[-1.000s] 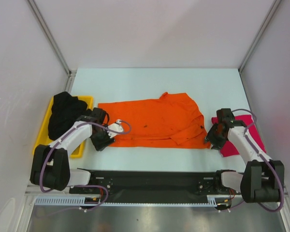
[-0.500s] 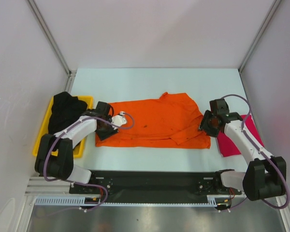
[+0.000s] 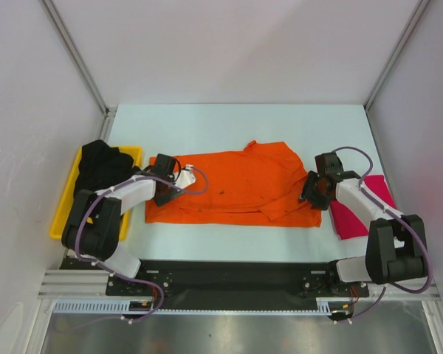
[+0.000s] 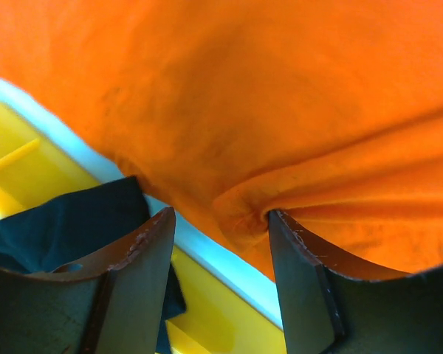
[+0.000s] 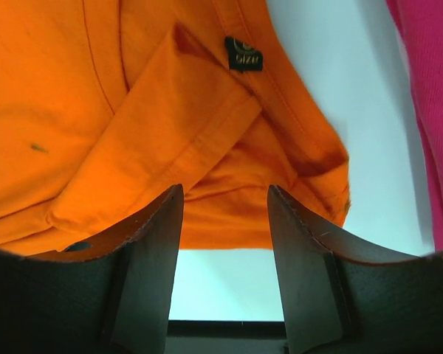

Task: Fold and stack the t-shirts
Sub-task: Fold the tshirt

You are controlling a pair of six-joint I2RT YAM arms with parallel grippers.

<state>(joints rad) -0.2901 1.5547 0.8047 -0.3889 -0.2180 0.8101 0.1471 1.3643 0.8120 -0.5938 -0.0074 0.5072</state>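
The orange t-shirt [image 3: 236, 184] lies spread across the middle of the table. My left gripper [image 3: 162, 193] is open at its left edge; in the left wrist view [image 4: 221, 221] the jaws stand apart, the right finger touching a bunched fold of orange cloth [image 4: 240, 210]. My right gripper [image 3: 310, 193] is open over the shirt's right corner; in the right wrist view [image 5: 225, 203] the orange hem [image 5: 229, 214] lies between the jaws. The magenta-pink t-shirt [image 3: 354, 210] lies at the right, also in the right wrist view [image 5: 432, 88]. The black t-shirt [image 3: 100, 169] sits in the tray.
A yellow plastic tray [image 3: 66, 210] stands at the table's left edge; it also shows in the left wrist view [image 4: 29, 173]. A black rail [image 3: 229, 276] runs along the near edge. White walls close in the table on three sides.
Both grippers moved away from the near edge, onto the orange shirt's left and right ends. The shirt's left edge stayed about where it was.
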